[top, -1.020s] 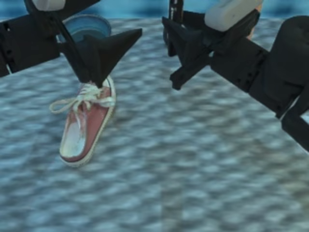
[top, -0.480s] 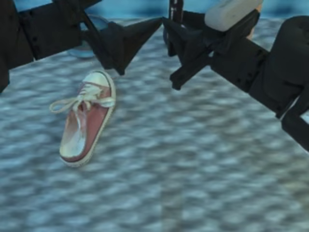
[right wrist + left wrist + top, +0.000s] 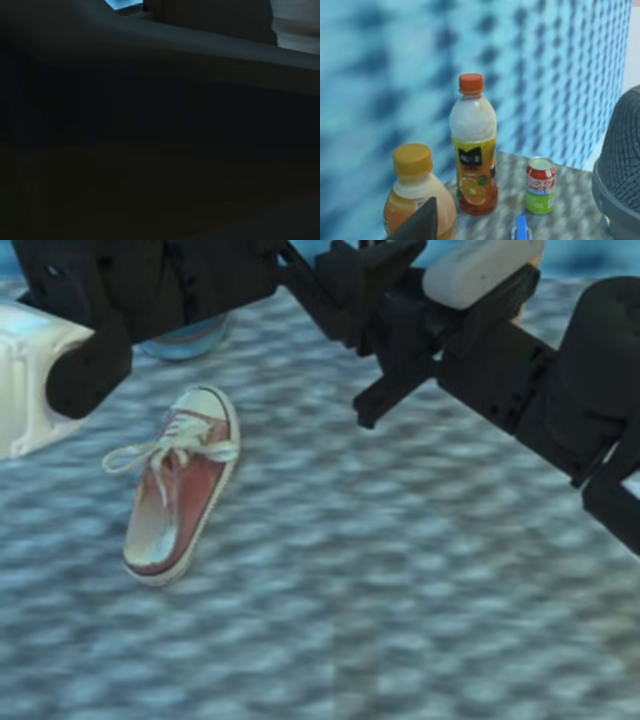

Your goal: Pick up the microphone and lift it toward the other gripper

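Top and wrist views of the two AgileX arms at the hand-over stage. The left end effector [image 3: 345, 280], on the black arm with the boxy white housing, meets the right end effector [image 3: 378, 365], on the black arm with the rounded cream-white pod. They appear to overlap at the far edge of the mottled blue-grey worktop [image 3: 400, 590].

**Risk.** The likeliest fault, as a judgement, is a collision. With the two end effectors this tightly crowded, a further advance could knock the microphone loose or twist it out of line. The right wrist view is dark, so the hold cannot be checked there.

**End effectors.** Neither view shows whether the left or the right end effector is open or closed, nor which of them, if either, grips the microphone.

**Task object.** The microphone [image 3: 622, 165], with its round silver-grey mesh head, looms close in front of the left end effector in the left wrist view. In the top view it is hidden where the two end effectors meet.

**Surroundings.** A red-and-white canvas shoe [image 3: 180, 480] lies on the worktop well below the left end effector. An orange-capped juice bottle [image 3: 472, 165] and a red-and-green can [image 3: 540, 185] stand beyond it.
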You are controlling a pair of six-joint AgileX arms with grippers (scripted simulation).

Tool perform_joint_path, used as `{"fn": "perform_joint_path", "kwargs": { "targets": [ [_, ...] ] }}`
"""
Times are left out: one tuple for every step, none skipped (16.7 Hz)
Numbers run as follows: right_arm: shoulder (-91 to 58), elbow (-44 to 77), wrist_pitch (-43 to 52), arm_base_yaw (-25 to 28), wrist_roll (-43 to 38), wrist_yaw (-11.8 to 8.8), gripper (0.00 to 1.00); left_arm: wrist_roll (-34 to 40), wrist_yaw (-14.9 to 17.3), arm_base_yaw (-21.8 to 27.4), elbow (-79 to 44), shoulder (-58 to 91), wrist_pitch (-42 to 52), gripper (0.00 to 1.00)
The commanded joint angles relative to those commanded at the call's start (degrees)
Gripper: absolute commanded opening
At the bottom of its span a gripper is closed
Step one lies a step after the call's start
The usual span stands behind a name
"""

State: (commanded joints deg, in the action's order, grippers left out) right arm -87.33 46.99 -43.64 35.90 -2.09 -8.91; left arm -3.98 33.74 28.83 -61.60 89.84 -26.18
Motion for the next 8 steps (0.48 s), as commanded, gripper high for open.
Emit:
{"fn": "perform_joint_path", "kwargs": {
  "targets": [
    [0.0, 0.0, 0.0, 0.0, 0.0, 0.0, 0.0, 0.0, 0.0, 0.0, 0.0, 0.0, 0.0, 1.0],
    [0.0, 0.0, 0.0, 0.0, 0.0, 0.0, 0.0, 0.0, 0.0, 0.0, 0.0, 0.0, 0.0, 1.0],
    [0.0, 0.0, 0.0, 0.0, 0.0, 0.0, 0.0, 0.0, 0.0, 0.0, 0.0, 0.0, 0.0, 1.0],
    [0.0, 0.0, 0.0, 0.0, 0.0, 0.0, 0.0, 0.0, 0.0, 0.0, 0.0, 0.0, 0.0, 0.92],
    [0.0, 0.0, 0.0, 0.0, 0.0, 0.0, 0.0, 0.0, 0.0, 0.0, 0.0, 0.0, 0.0, 0.85],
    [0.0, 0.0, 0.0, 0.0, 0.0, 0.0, 0.0, 0.0, 0.0, 0.0, 0.0, 0.0, 0.0, 0.77],
    [0.0, 0.0, 0.0, 0.0, 0.0, 0.0, 0.0, 0.0, 0.0, 0.0, 0.0, 0.0, 0.0, 0.7],
    [0.0, 0.0, 0.0, 0.0, 0.0, 0.0, 0.0, 0.0, 0.0, 0.0, 0.0, 0.0, 0.0, 0.62]
  ]
}}
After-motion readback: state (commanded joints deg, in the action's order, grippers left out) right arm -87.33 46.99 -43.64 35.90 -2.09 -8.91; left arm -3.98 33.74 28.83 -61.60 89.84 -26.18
